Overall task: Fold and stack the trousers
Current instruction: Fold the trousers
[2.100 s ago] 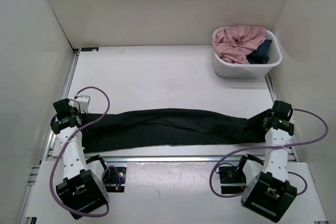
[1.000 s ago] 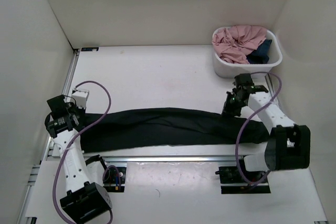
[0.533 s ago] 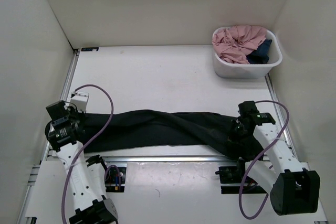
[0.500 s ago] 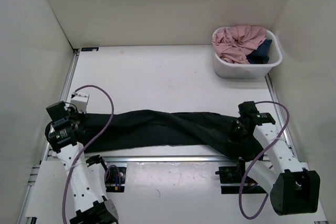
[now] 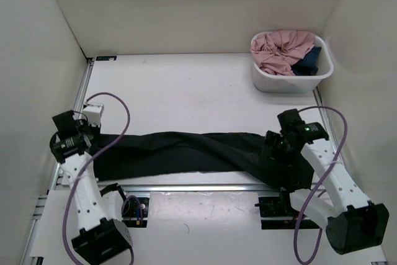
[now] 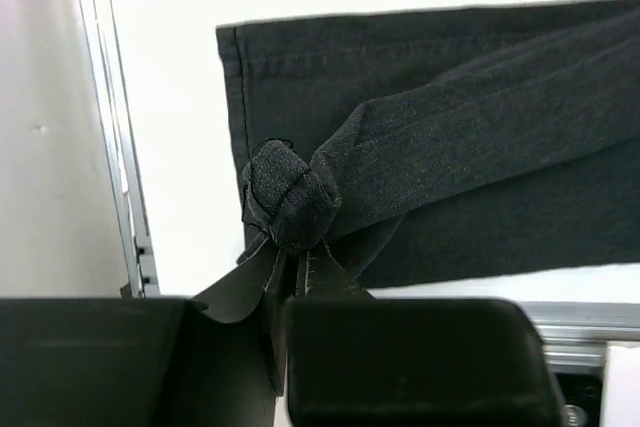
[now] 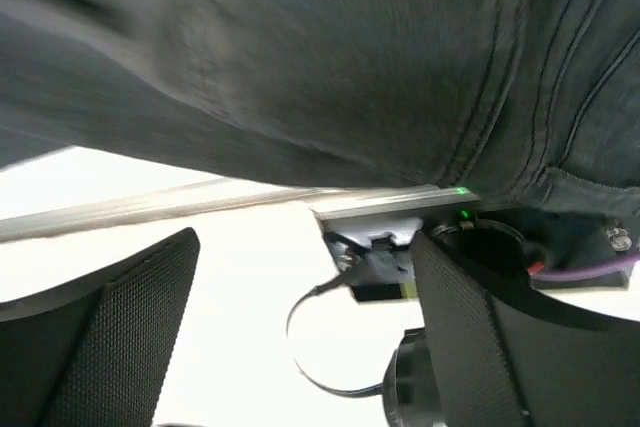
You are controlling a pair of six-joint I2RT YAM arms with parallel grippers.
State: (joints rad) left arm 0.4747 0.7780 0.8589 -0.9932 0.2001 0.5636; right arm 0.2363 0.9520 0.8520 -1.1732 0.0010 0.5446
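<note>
Left tool [image 6: 262, 332] pinches the bunched leg end of the one pair of trousers [image 5: 186, 151], which lies stretched along the surface's [image 5: 186, 91] near edge. Right tool [image 7: 300, 317] is spread over the waist end. I see one bin [image 5: 288, 84] holding two garments.

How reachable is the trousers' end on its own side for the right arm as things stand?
Probably yes: the right gripper hangs open just above the trousers, with nothing between them.
</note>
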